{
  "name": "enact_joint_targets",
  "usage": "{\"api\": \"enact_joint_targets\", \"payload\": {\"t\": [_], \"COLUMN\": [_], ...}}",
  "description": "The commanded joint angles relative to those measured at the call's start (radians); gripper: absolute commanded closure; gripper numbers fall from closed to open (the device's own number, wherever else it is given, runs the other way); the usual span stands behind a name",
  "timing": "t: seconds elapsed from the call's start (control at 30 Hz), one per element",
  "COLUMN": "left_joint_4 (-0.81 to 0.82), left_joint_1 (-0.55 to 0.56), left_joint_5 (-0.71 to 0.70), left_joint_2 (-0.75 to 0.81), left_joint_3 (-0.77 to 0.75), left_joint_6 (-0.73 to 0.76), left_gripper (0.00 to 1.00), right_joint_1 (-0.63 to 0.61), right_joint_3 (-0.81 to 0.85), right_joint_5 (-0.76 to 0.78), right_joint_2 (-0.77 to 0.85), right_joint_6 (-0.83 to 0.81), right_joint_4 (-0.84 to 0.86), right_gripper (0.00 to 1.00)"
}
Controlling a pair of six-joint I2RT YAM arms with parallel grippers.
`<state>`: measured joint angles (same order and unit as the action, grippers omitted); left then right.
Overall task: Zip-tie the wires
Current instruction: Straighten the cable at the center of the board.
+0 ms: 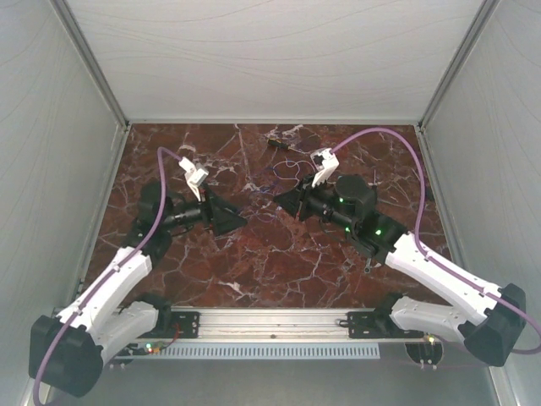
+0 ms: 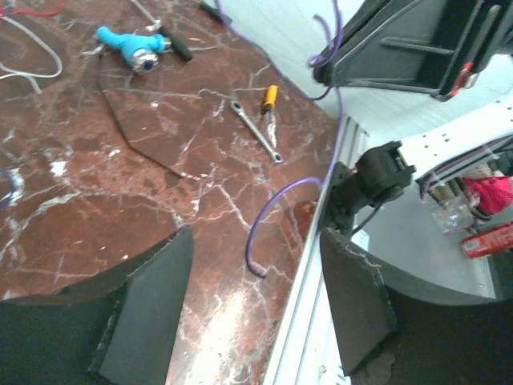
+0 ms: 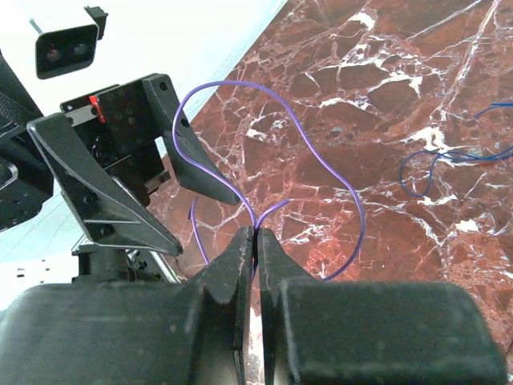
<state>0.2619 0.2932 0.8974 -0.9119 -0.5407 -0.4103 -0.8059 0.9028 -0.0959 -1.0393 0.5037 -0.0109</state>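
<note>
Where the right gripper (image 3: 256, 237) closes: jaws pressed together, clamped on the purple wire (image 3: 321, 152) right at the tips.
Wire: it springs up ahead of those tips in loops, one strand curling right, another arching left towards the left gripper (image 2: 256, 241).
Left gripper: fingers spread apart, and there's the wire's purple curl in the gap just ahead of them, clear of both pads.
Second wire (image 3: 445, 160): bluish, flat on the table (image 3: 385, 88), beyond and right of the right tips, well apart.
Tool (image 2: 132, 46): blue-handled, far beyond the left fingers, off to their left.
Wrench (image 2: 258, 132), screwdriver (image 2: 272, 96): near each other, well beyond the left gap.
</note>
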Motion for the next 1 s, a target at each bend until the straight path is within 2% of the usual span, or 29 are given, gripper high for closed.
{"api": "enact_joint_targets", "payload": {"t": [0.0, 0.07, 0.1, 0.13, 0.37, 0.57, 0.67, 0.8, 0.97], "left_joint_4": [0.184, 0.185, 0.178, 0.165, -0.129, -0.068, -0.09, -0.116, -0.136], "left_joint_1": [0.015, 0.015, 0.015, 0.017, 0.043, 0.146, 0.208, 0.239, 0.242], "left_joint_5": [0.101, 0.095, 0.085, 0.063, -0.209, -0.403, -0.51, -0.571, -0.625], "left_joint_2": [-0.021, -0.027, -0.027, -0.025, 0.03, 0.019, -0.021, -0.068, -0.061], "left_joint_3": [-0.031, -0.032, -0.032, -0.033, 0.003, 0.195, 0.216, 0.226, 0.259], "left_joint_6": [-0.087, -0.091, -0.092, -0.093, -0.123, -0.25, -0.264, -0.269, -0.295], "left_gripper": [0.46, 0.75, 0.95, 1.0, 1.0, 1.0, 1.0, 1.0, 1.0], "right_joint_1": [-0.003, -0.003, -0.003, -0.003, -0.003, -0.006, -0.022, -0.047, -0.055], "right_joint_3": [-0.012, -0.017, -0.019, -0.022, -0.103, -0.264, -0.306, -0.325, -0.346], "right_joint_5": [-0.026, -0.028, -0.027, -0.024, 0.111, 0.17, 0.205, 0.235, 0.22], "right_joint_2": [0.029, 0.031, 0.031, 0.031, 0.025, -0.08, -0.143, -0.214, -0.281], "right_joint_6": [0.009, 0.003, 0.001, 0.001, 0.066, 0.187, 0.227, 0.24, 0.252], "right_joint_4": [0.059, 0.06, 0.059, 0.056, -0.057, -0.064, -0.065, -0.069, -0.044], "right_gripper": [1.0, 1.0, 1.0, 1.0, 1.0, 1.0, 1.0, 1.0, 0.88]}}
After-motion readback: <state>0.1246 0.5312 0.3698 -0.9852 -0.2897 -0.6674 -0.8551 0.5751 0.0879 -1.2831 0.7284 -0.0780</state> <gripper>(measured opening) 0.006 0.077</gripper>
